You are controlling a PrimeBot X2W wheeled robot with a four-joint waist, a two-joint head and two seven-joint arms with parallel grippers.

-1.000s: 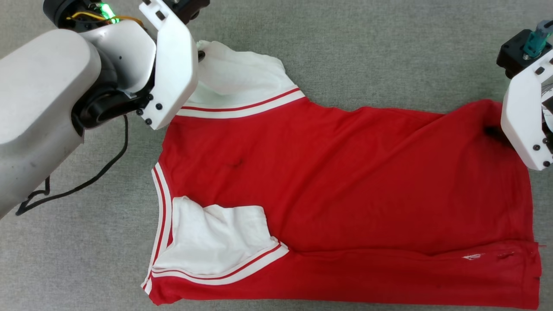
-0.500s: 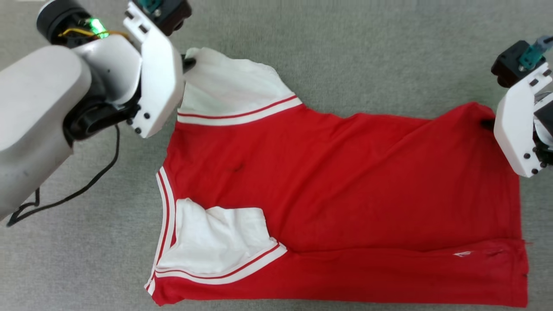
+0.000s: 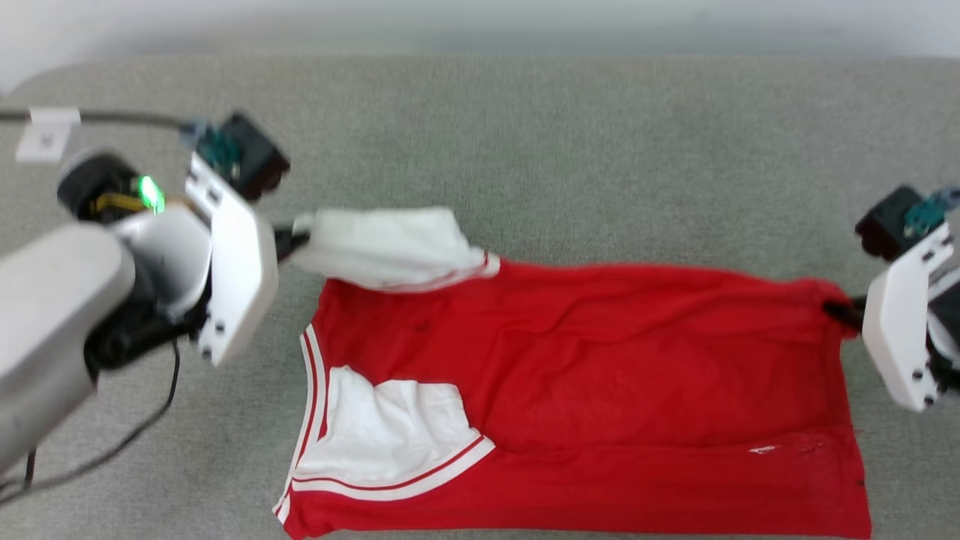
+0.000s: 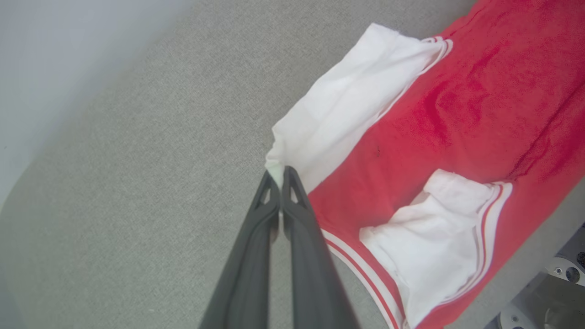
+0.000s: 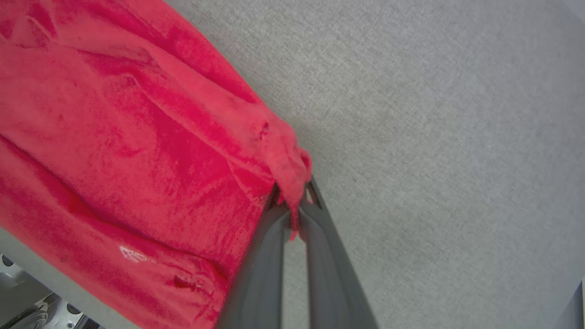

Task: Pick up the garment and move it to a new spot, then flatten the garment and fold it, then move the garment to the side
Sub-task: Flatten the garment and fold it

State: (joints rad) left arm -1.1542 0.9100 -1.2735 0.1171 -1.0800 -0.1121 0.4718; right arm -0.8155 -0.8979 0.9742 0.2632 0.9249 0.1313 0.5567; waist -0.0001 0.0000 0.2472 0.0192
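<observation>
The left gripper [image 4: 279, 176] has its two dark fingers pressed together on the corner of a white sleeve [image 3: 382, 247]. The right gripper [image 5: 295, 205] pinches a bunched corner of red cloth between its fingers. Between the two grippers lies the red jersey T-shirt [image 3: 585, 352], stretched sideways on a grey fabric surface [image 3: 562, 150].

Beyond both grippers' fingertips the grey surface is bare and wide up to its far edge, where a pale wall [image 3: 480, 30] begins. Outward from the left gripper the surface is open too, and its corner curves round there. A black cable [image 3: 142, 427] hangs under the left forearm, and a small white label [image 3: 46, 135] sits on a cable behind that gripper. On the robot's side, the near edge of the surface runs close to the shirt's near border.

The held sleeve is raised a little from the surface and pulled toward the left gripper, so it looks narrow and taut. The second white sleeve [image 3: 390, 431] is folded inward and lies flat on the red body, with red-and-white striped trim along its edge. The same trim follows the shirt's edge below the left gripper. The red body shows soft long wrinkles running from one gripper to the other, and a fold line crosses its near part. A small white mark [image 3: 761, 450] sits on the cloth below the right gripper. No lettering is visible on this side.
</observation>
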